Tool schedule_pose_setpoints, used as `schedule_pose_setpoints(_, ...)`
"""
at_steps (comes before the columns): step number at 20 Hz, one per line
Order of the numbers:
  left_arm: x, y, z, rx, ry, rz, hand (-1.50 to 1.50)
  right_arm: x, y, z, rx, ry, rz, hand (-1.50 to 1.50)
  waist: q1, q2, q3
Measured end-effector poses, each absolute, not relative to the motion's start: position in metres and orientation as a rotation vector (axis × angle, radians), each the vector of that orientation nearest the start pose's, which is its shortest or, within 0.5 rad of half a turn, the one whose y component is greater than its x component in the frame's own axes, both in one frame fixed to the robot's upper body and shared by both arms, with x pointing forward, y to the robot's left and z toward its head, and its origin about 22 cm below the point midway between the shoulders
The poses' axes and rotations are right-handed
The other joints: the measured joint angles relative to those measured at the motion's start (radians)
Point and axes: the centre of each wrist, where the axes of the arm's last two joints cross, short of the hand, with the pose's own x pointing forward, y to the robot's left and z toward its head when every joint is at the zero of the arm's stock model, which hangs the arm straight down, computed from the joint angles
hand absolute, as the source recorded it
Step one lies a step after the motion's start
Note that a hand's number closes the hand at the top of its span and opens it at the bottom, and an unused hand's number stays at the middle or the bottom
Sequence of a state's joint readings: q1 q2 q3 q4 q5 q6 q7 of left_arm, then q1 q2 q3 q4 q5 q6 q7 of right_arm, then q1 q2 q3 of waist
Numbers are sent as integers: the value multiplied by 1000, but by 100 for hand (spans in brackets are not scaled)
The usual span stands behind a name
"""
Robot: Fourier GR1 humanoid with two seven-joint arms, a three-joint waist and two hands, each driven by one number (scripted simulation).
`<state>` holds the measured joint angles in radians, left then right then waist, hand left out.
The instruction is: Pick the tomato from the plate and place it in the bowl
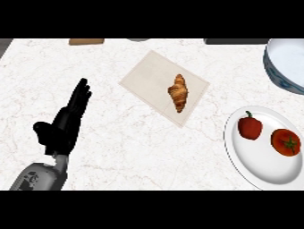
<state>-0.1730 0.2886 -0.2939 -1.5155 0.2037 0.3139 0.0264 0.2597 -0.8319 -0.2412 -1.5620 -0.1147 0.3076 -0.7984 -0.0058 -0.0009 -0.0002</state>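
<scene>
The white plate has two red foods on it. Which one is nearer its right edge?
The round red tomato with a green stalk on top; the taller red pepper sits to its left.

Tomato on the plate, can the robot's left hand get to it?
Probably not easily. The left hand is open far over on the left, while the tomato sits on the plate's right side, past the red pepper. Nothing covers the tomato, though.

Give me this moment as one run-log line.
stage: pick not started | tomato: on plate, beside red pepper | bowl: upper right | left hand: open, resting | right hand: not in view
</scene>
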Motion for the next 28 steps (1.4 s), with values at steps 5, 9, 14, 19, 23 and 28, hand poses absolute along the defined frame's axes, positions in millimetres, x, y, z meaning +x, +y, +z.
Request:
schedule_pose_setpoints(5,270,214,19,67,-1592,-111,0,188,-457,100,-277,-1832,903,-150,7,2,0)
schedule_pose_setpoints(9,271,212,28,66,-1596,-108,0,190,-458,87,-289,-1743,967,-150,7,1,0)
schedule_pose_setpoints(14,276,212,28,66,-1594,-108,0,201,-463,63,-284,-1700,995,-150,8,2,0)
schedule_pose_setpoints(19,273,216,30,68,-1589,-111,0,205,-471,52,-270,-1695,975,-150,8,1,1)
schedule_pose_setpoints(23,273,216,31,68,-1588,-107,0,202,-474,59,-240,-1712,944,-150,4,0,1)
schedule_pose_setpoints(28,272,224,32,66,-1591,-108,0,202,-475,48,-201,-1711,912,-150,8,1,1)
